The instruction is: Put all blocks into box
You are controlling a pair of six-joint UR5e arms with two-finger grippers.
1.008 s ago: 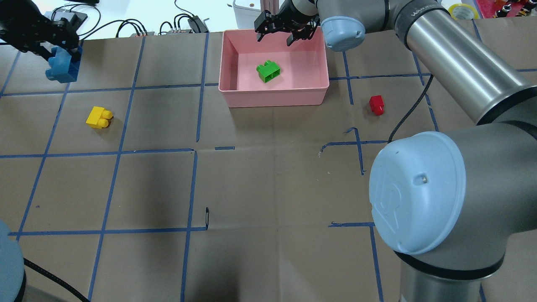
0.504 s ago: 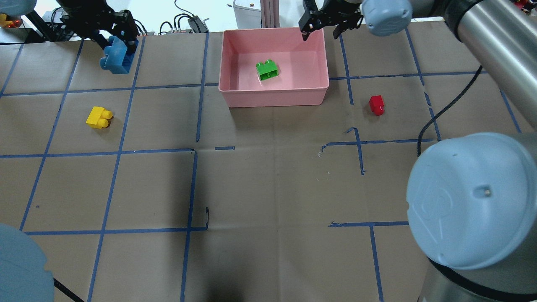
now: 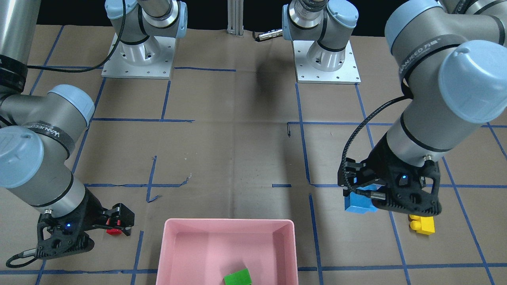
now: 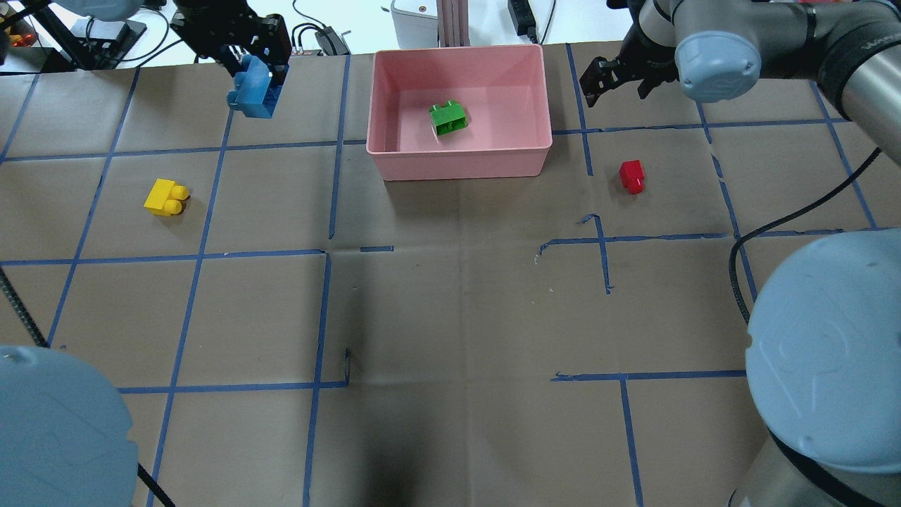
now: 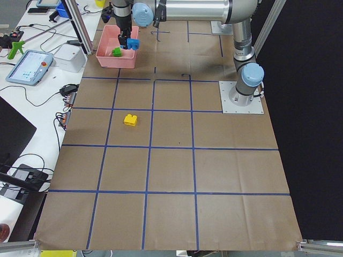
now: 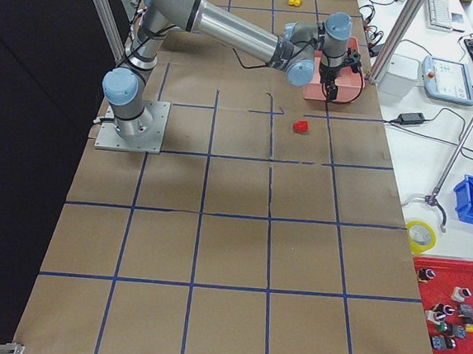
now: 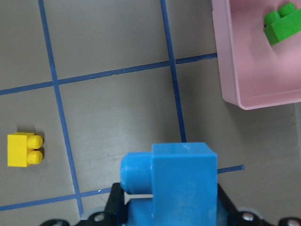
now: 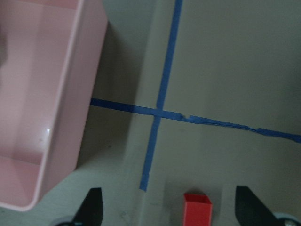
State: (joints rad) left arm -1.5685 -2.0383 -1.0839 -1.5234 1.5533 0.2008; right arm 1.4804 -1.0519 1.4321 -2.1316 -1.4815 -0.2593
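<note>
The pink box (image 4: pixel 457 163) stands at the table's far middle with the green brick (image 4: pixel 448 117) inside. My left gripper (image 4: pixel 257 74) is shut on the blue brick (image 4: pixel 252 93) and holds it above the table, left of the box; the blue brick fills the lower middle of the left wrist view (image 7: pixel 176 183). The yellow brick (image 4: pixel 166 197) lies on the table at the left. The red brick (image 4: pixel 631 176) lies right of the box. My right gripper (image 4: pixel 619 76) is open and empty, above the table right of the box. In the right wrist view the red brick (image 8: pixel 197 210) shows between its open fingers.
Cables and devices (image 4: pixel 310 39) and a metal post (image 4: pixel 450 17) lie beyond the table's far edge. Arm elbows (image 4: pixel 823 338) fill the overhead view's lower corners. Blue tape lines grid the brown table (image 4: pixel 457 317).
My left gripper has carried the blue brick rightward, closer to the box. My right gripper has moved from over the box's far rim to the right, past the box.
</note>
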